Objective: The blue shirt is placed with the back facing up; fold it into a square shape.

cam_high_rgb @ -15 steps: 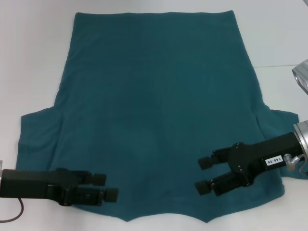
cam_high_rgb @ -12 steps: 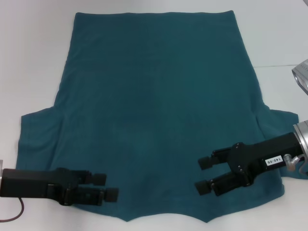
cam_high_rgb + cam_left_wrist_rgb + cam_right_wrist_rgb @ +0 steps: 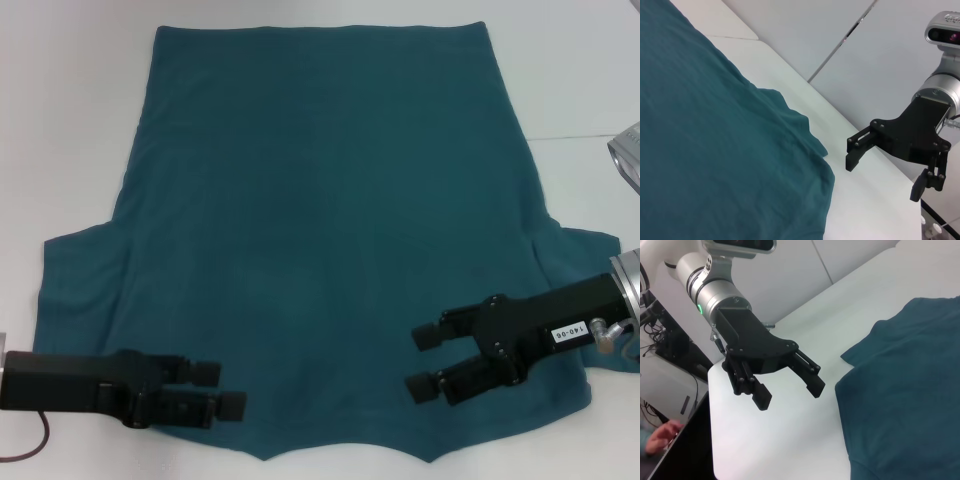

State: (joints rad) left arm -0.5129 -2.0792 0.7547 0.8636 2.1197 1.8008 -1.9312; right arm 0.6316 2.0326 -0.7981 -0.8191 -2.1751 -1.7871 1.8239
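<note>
**Pre-fold: both grippers poised over the collar end of the shirt**

White tabletop (image 3: 60, 120), plain, with a pale wall behind it in the wrist views. The grey metal object (image 3: 627, 158) at the right edge of the head view is the right arm's wrist camera, held above the table.

The large dark teal-blue short-sleeved cotton shirt (image 3: 320, 230) lies spread flat across the middle of the table, plain back up, no lettering showing. Hem at the far edge, collar end nearest the robot, sleeves out to both sides. Cloth mostly smooth; soft ripples at the sleeve edges show in both wrist views.

Left gripper (image 3: 225, 388): low over the near left part of the shirt beside the left sleeve, fingers parted with a wide gap, nothing between them. Right gripper (image 3: 423, 362): over the near right part, fingers also spread wide, also empty. Neither appears to touch the cloth.

Judgement: the fold has not begun; this reads as the approach to the first grasp. Next move likely calls for each gripper to descend to an edge or sleeve, pinch a single layer cleanly, and lift evenly so the panel folds over without dragging the shirt.
</note>
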